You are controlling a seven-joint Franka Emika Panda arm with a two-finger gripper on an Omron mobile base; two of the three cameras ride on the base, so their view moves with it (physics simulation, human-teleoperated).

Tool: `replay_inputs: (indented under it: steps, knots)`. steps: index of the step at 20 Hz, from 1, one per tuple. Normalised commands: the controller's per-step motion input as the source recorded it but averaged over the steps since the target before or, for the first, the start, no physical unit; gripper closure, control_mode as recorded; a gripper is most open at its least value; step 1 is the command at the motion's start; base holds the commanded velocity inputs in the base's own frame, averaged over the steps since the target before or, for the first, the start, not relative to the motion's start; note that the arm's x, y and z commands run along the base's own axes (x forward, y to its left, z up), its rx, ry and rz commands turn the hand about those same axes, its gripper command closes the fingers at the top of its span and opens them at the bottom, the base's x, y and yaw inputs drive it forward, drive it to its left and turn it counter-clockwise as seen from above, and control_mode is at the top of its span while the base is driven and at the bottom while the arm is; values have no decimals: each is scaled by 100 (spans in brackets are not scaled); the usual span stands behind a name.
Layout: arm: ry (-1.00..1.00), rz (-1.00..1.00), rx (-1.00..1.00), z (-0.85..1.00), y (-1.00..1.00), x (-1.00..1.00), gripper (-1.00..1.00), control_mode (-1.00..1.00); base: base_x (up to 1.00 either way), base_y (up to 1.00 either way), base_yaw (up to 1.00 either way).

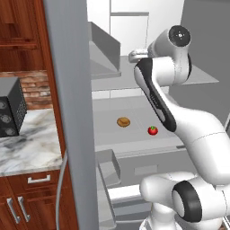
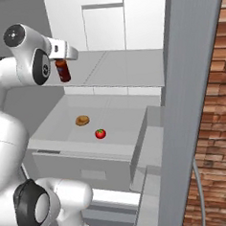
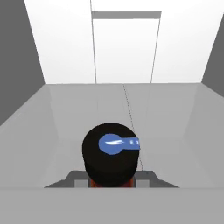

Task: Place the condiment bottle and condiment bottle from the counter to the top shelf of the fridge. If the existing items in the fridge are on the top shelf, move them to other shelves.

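Rear base views flanking fridge

one condiment bottle, one tomato, one bun

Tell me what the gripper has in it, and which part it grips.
The gripper holds a condiment bottle by its top end, near the cap, so the bottle hangs upright over the top shelf.

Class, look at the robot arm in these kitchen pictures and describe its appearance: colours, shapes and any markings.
The arm is built of smooth, rounded, glossy white shells. Black bands sit at its joints, and a long black strip runs along one link. Its elbow ends in a round black cap with a small light marking at its centre. The hand is a small, pale grey-white block. No cables or lettering show on it.
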Motion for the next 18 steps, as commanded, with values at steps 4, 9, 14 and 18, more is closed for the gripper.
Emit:
replay_inputs:
  steps: [4, 9, 14, 18]
  knots:
    - [2, 0, -5, -34, -10, 22, 100, -100, 0, 0, 0]
    - [0, 0, -1, -29, -11, 19, 100, -100, 0, 0, 0]
    - [0, 0, 0, -3, -3, 40, 100, -100, 0, 0, 0]
    - [5, 0, 0, 22, 0, 54, 100, -100, 0, 0, 0]
